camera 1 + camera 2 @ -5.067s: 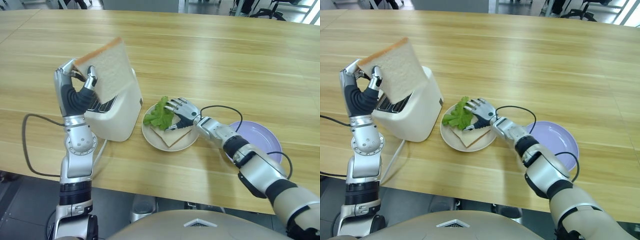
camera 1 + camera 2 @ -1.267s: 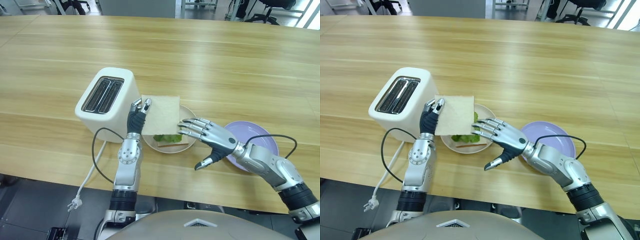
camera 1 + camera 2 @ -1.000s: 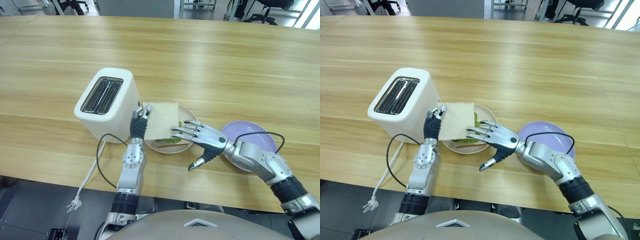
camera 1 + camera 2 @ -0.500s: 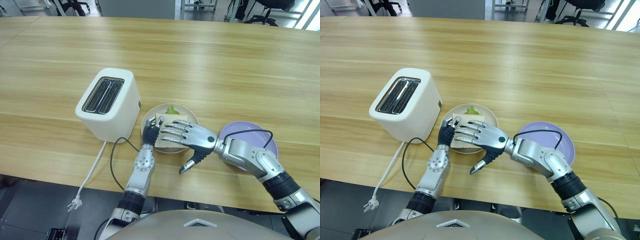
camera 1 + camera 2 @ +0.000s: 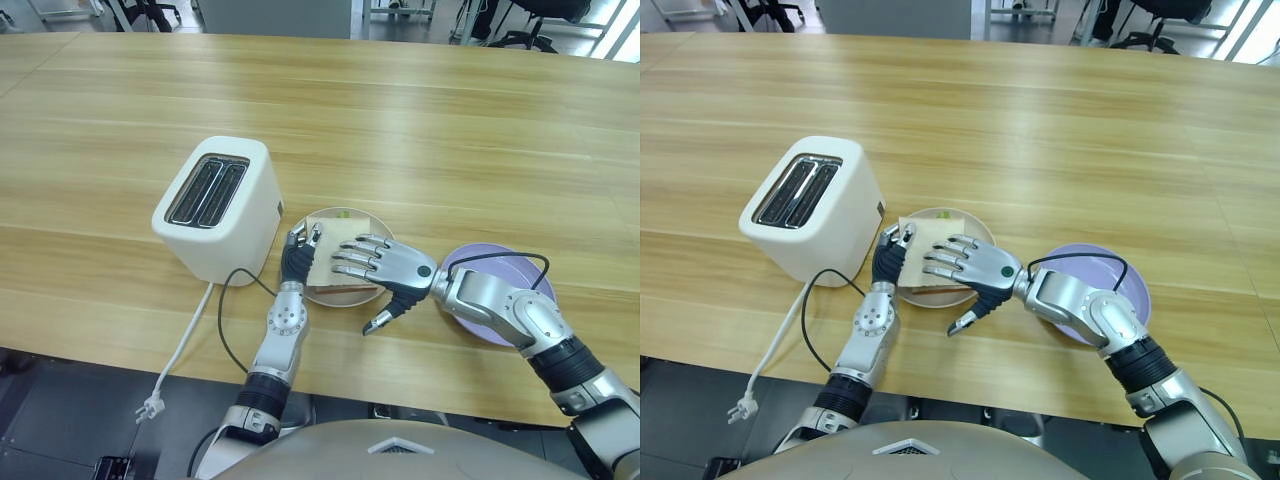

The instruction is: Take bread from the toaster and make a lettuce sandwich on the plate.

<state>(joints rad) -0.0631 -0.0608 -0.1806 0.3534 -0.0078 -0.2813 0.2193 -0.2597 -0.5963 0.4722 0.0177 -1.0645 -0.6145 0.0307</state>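
Note:
A white two-slot toaster (image 5: pixel 215 205) stands with both slots bare. To its right sits a cream plate (image 5: pixel 335 213) holding a sandwich. The top bread slice (image 5: pixel 338 237) lies slightly tilted over the filling, and the lower slice's crust (image 5: pixel 345 289) peeks out at the front. My left hand (image 5: pixel 297 255) is at the slice's left edge, fingers pinched on it. The right hand (image 5: pixel 385 270) lies open over the slice's right half, fingers spread flat and pointing left.
A purple plate (image 5: pixel 1118 270) sits right of the cream plate, partly under my right forearm, with a black cable looping over it. The toaster's white cord (image 5: pixel 195 320) hangs off the table's front edge. Bare wooden tabletop extends far behind.
The left hand carried the bread slice from above the toaster down onto the plate, covering the lettuce. The right hand rose from the lettuce and moved toward the front of the plate to rest over the slice.

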